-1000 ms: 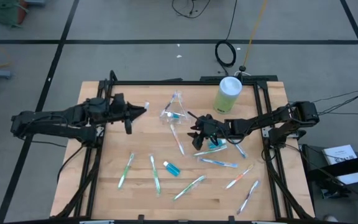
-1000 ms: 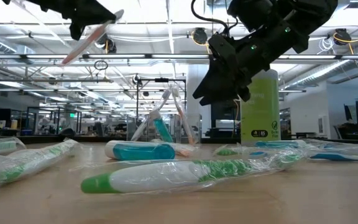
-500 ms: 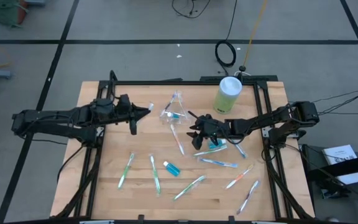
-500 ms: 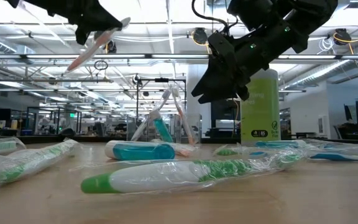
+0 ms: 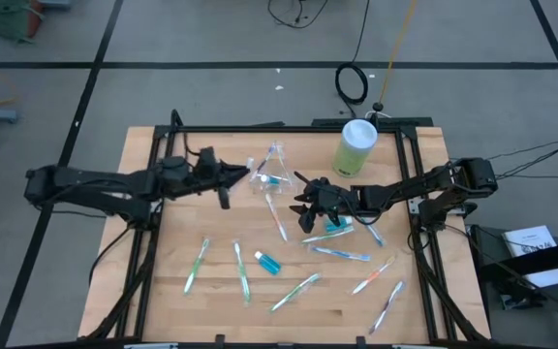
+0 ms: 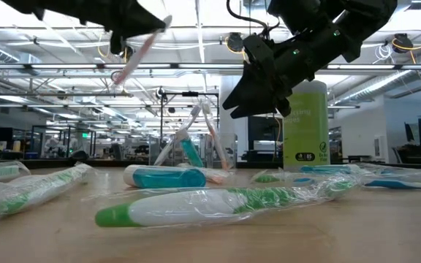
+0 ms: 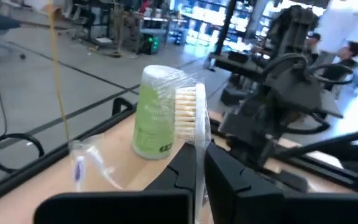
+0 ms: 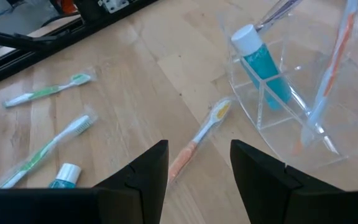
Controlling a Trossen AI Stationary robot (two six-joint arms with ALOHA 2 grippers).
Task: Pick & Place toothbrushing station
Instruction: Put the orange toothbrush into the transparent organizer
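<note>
From above: the left gripper is clamped tight on a pink toothbrush, held above the desk just beside the clear container. The brush's long axis runs across the desk, toward the container. The right gripper hangs with its fingers partly open and nothing between them, on the container's other side and close to it. A pale green canister stands at the far edge near the right arm. Loose brushes lie scattered over the near half: a green toothbrush toward the left, an orange toothbrush lying between the grippers, and others to the right. A teal tube lies among them. The desk's left strip and near corners are bare.

Low view: the held brush slants high over the desk, bristle end higher. The container stands behind a lying tube, with brushes and a tube leaning inside it. A wrapped green brush lies across the foreground.

Left wrist view: the bristles stand upright beyond the closed fingers, before the canister.

Right wrist view: the open fingers frame the orange brush, lying just beside the container wall, which holds a tube in a divided compartment.
</note>
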